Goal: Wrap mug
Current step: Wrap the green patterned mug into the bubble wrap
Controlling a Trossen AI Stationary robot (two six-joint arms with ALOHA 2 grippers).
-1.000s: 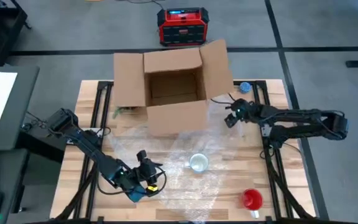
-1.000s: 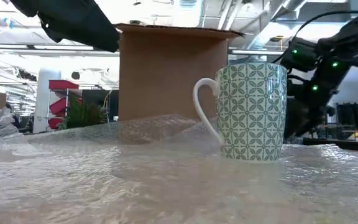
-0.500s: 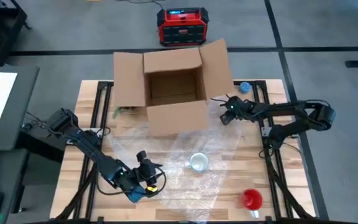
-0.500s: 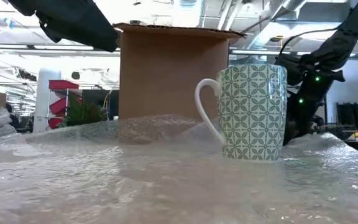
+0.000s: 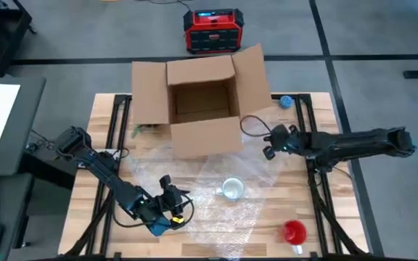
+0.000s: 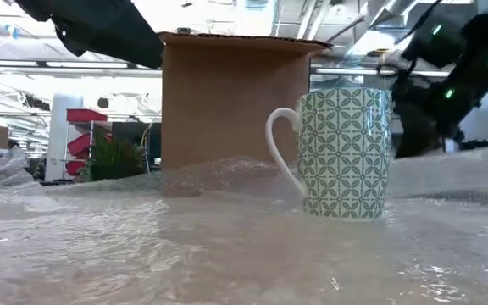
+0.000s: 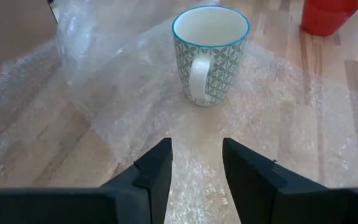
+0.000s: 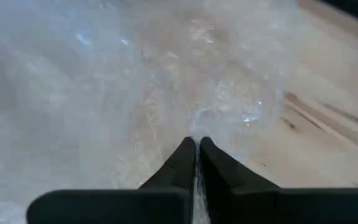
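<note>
- Mug (image 5: 231, 190) stands alone mid-table on bubble wrap (image 5: 216, 217); open room on all sides.
- Cardboard box (image 5: 202, 109) blocks the far side, flaps spread.
- Red cup (image 5: 293, 232) sits near the front right edge, well apart from the mug.
- Left gripper (image 5: 171, 205) low beside the wrap, fingers parted.

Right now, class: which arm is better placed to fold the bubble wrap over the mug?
The right. Its tool is already shut on the bubble wrap edge behind the mug. The left tool is open, holding nothing.
</note>
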